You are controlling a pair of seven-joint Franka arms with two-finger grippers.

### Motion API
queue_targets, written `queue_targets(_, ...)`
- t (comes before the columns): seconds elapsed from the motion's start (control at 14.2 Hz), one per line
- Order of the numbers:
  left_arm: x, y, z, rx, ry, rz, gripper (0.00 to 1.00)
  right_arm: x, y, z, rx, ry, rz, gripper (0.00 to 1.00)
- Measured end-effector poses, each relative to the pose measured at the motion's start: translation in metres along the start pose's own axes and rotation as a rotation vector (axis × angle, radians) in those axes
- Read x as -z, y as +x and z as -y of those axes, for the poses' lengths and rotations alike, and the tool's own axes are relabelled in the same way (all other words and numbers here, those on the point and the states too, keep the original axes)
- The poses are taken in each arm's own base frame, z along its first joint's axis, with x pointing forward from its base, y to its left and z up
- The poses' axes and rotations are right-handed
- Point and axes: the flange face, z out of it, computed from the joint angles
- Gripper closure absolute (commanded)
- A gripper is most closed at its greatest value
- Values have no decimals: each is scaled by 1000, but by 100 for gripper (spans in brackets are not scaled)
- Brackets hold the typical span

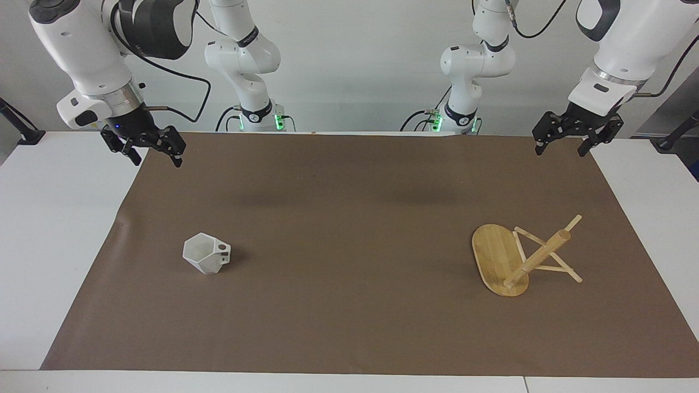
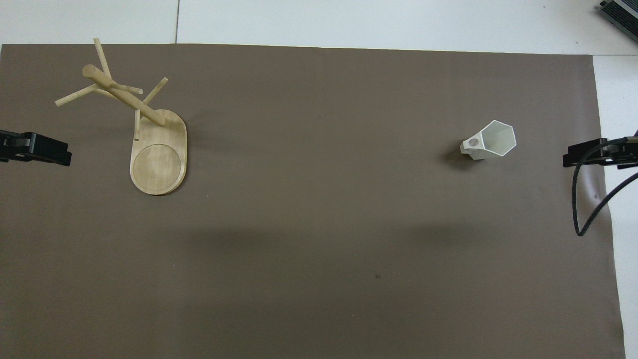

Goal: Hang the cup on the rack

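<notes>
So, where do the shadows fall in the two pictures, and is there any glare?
Facing view: the cup throws a short soft shadow on the mat toward the rack, and two faint blurred patches darken the mat nearer the robots. Overhead view: a wide dim band crosses the mat below the cup; no glare in either view.

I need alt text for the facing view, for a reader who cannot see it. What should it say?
A white cup stands on the brown mat toward the right arm's end, and a bamboo rack stands toward the left arm's end. The right gripper and left gripper hang open above the mat's corners nearest the robots, holding nothing.
</notes>
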Motion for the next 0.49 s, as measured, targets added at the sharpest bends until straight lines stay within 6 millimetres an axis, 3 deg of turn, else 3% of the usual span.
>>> queue_targets(0.49, 0, -1, 1, 1, 0, 1, 0, 0, -1, 2, 4, 2, 6, 0)
